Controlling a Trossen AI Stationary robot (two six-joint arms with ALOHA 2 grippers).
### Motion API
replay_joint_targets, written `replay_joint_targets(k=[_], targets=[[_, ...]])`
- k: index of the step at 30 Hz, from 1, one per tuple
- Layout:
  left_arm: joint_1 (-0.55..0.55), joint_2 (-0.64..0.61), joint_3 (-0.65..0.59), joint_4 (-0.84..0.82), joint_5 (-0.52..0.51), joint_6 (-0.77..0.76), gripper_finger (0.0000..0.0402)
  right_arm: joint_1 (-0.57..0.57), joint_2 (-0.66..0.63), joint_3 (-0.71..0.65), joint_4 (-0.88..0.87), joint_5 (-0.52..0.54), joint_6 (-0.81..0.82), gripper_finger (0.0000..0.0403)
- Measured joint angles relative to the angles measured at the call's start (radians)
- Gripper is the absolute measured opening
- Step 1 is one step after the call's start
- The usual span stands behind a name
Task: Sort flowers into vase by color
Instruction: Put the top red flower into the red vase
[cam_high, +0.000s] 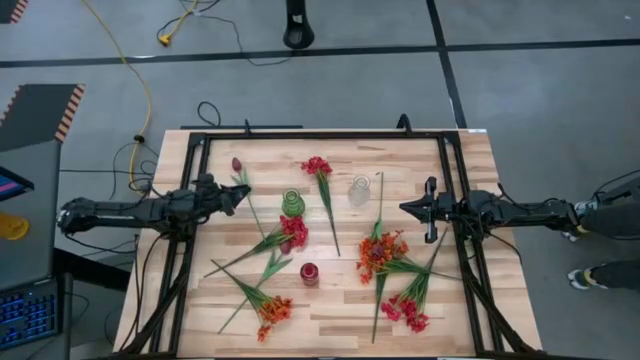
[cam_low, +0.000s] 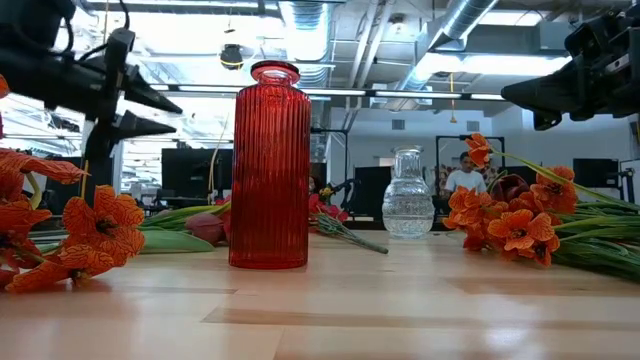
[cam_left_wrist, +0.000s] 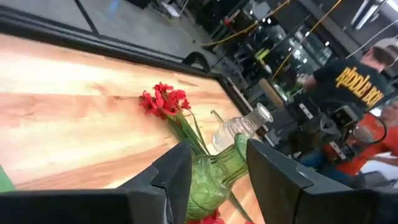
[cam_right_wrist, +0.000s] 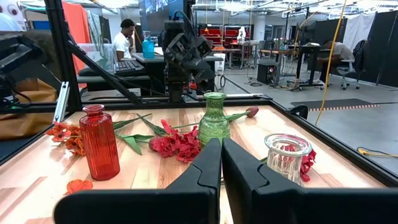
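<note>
The table (cam_high: 200, 300) is pale butcher-block wood with a dark metal frame round it. Three small vases stand on it: a ribbed red glass bottle (cam_low: 268, 165) with a narrow neck nearest the front edge, a ribbed green glass vase (cam_high: 291, 203) with a flared mouth near the middle, and a clear vase (cam_high: 359, 190) of pebbled glass towards the right.

The flowers lie flat and scattered, all with thin green stalks and narrow leaves. A dark maroon bud (cam_high: 237, 164) lies at the far left, just beside the left gripper. One red cluster (cam_high: 317, 166) lies between the green and clear vases, another (cam_high: 294, 232) just in front of the green vase. An orange cluster (cam_high: 274, 311) sits at the front left; more orange blooms (cam_high: 380, 254) and a pinkish-red cluster (cam_high: 405, 310) lie tangled at the front right.

The left gripper (cam_high: 240, 194) hangs above the table just left of the green vase, its blocky dark fingers (cam_left_wrist: 176, 177) parted and holding nothing. The right gripper (cam_high: 405, 208) hovers right of the clear vase, its fingers (cam_right_wrist: 202, 171) pressed almost together with nothing between them
</note>
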Motion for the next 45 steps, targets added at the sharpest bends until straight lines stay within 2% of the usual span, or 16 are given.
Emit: replay_joint_targets(k=[5,9,13,17,22,27,45], targets=[[0.000,0.123,0.189,-0.241,-0.010,0.032,0.0135,0.000,0.000,0.000,0.000,0.000,0.000,0.0043],[0.007,0.234,0.340,-0.521,-0.018,-0.075,0.0135,0.000,0.000,0.000,0.000,0.000,0.000,0.0043],[0.028,0.345,0.412,-0.677,0.022,-0.182,0.0135,0.000,0.000,0.000,0.000,0.000,0.000,0.0043],[0.055,0.453,0.414,-0.693,0.090,-0.253,0.0135,0.000,0.000,0.000,0.000,0.000,0.000,0.0043],[0.094,0.587,0.414,-0.692,0.104,-0.356,0.0135,0.000,0.000,0.000,0.000,0.000,0.008,0.0043],[0.134,0.697,0.414,-0.685,0.152,-0.362,0.0135,0.000,0.000,0.000,0.000,0.000,0.035,0.0043],[0.243,0.976,0.413,-0.500,0.178,-0.297,0.0135,0.000,0.000,0.000,0.000,0.000,0.035,0.0043]])
